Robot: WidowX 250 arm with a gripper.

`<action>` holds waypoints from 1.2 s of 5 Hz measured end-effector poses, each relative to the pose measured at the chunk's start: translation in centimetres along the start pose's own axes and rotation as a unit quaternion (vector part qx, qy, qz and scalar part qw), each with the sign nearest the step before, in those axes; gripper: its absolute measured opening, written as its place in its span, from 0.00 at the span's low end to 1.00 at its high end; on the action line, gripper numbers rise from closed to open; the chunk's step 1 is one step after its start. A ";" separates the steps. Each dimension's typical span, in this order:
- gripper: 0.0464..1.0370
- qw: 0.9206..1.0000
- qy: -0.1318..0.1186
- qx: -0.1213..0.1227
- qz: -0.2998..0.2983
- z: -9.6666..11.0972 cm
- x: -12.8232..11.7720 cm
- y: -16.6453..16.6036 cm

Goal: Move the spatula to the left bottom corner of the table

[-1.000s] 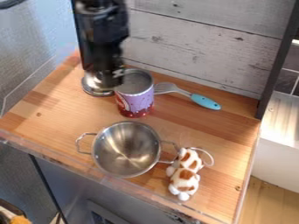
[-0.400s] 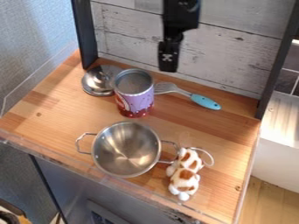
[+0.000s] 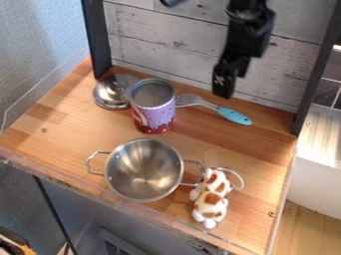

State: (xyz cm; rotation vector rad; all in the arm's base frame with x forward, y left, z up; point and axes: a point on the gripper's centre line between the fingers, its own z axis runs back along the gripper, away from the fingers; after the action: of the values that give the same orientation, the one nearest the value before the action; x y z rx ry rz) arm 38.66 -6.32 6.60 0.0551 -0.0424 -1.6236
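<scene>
My black gripper (image 3: pixel 224 88) hangs at the upper right of centre, just above and behind the spatula's blue handle, and apart from it. The spatula (image 3: pixel 233 115) lies flat near the back edge of the wooden table (image 3: pixel 73 134). Its slotted metal head points left, beside the purple can, and its light blue handle points right.
The purple and red can (image 3: pixel 154 110) stands at the spatula's left, with a metal lid (image 3: pixel 112 92) behind it. A two-handled steel pot (image 3: pixel 144 170) sits at the front centre, beside a brown and white plush toy (image 3: pixel 212 196). A grey plank wall (image 3: pixel 166 45) rises behind.
The gripper has moved right from over the lid and can to above the spatula's handle, coming lower since the middle frame. The spatula and the other objects have stayed put.
</scene>
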 end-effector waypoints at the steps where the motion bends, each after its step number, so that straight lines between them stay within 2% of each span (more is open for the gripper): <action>1: 0.96 0.999 0.008 -0.002 -0.048 -1.7 1.3 0.2; 2: 0.96 0.997 0.021 0.012 -0.067 -2.1 1.4 0.6; 3: 0.96 0.996 0.024 -0.001 -0.082 -4.2 1.3 0.2; 4: 0.96 0.996 0.026 -0.001 -0.087 -4.5 1.3 0.2; 5: 0.90 0.996 0.029 -0.011 -0.086 -5.5 1.1 -0.3; 6: 0.61 0.996 0.032 -0.004 -0.084 -5.9 0.9 -0.4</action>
State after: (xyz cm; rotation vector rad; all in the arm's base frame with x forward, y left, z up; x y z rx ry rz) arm 38.61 -7.19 0.68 0.1071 0.0195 -1.7891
